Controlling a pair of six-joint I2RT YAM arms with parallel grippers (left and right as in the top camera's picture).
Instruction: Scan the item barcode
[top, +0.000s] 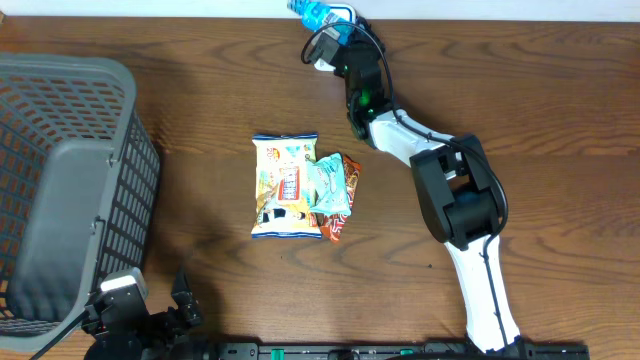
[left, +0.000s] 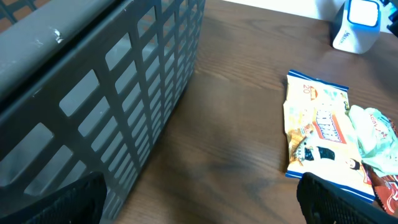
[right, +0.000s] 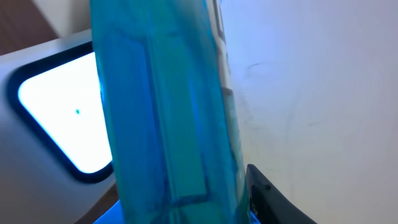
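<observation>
My right gripper (top: 326, 32) reaches to the table's far edge and is shut on the item (top: 311, 13), a translucent blue bottle. In the right wrist view the item (right: 165, 112) fills the middle as an upright blue strip. It is held just in front of the scanner's (right: 59, 124) glowing white window. One black finger (right: 268, 198) shows to the right of the item; the other shows at its lower left. No barcode is visible. The white scanner (left: 357, 25) stands at the far edge. My left gripper (left: 199, 210) hovers open over bare wood near the front left, holding nothing.
A grey slatted basket (top: 70, 180) takes up the left side, close beside the left gripper (top: 152, 303). Mid-table lie a yellow snack bag (top: 285, 185), a teal packet (top: 328, 185) and an orange-red packet (top: 347, 200), overlapping.
</observation>
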